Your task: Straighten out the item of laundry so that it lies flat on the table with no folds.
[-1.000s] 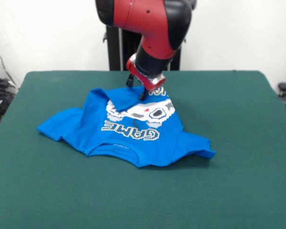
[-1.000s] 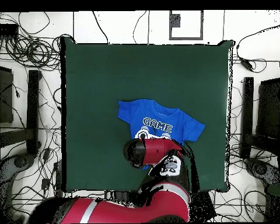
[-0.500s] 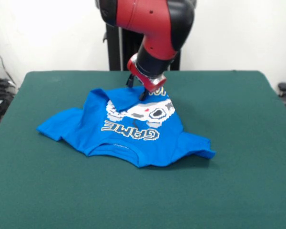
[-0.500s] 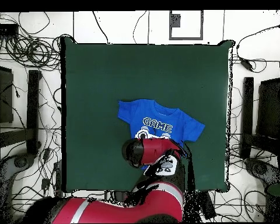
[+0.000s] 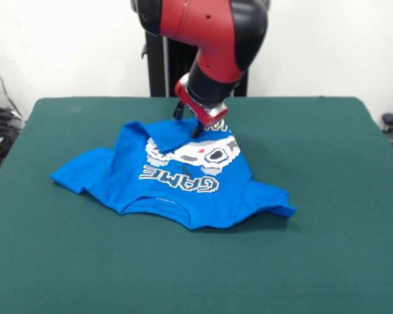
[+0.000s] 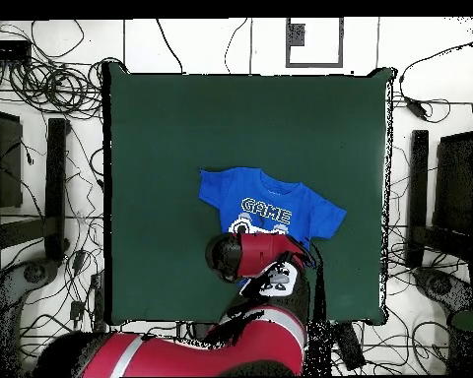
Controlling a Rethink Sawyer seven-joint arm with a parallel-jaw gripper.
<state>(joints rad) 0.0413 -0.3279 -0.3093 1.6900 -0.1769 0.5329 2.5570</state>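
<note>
The item of laundry (image 5: 183, 180) is a bright blue T-shirt that lies print-up in the middle of the green table (image 5: 327, 170). Its "GAME" lettering faces the camera upside down, and both sleeves are spread out. The far hem is rumpled, with a blue flap (image 5: 170, 134) folded over onto the print. My gripper (image 5: 188, 122) is down at that far hem, beside the flap and touching the cloth. In the overhead view the shirt (image 6: 265, 197) shows above my arm (image 6: 255, 254), which hides the hem and the gripper.
Green table (image 6: 181, 138) stretches wide on every side of the shirt. Cables and black stands (image 6: 55, 187) crowd the floor around the table in the overhead view. A white wall stands behind the arm in the front view.
The upper arm has shifted slightly. The gripper and the shirt stay where they were.
</note>
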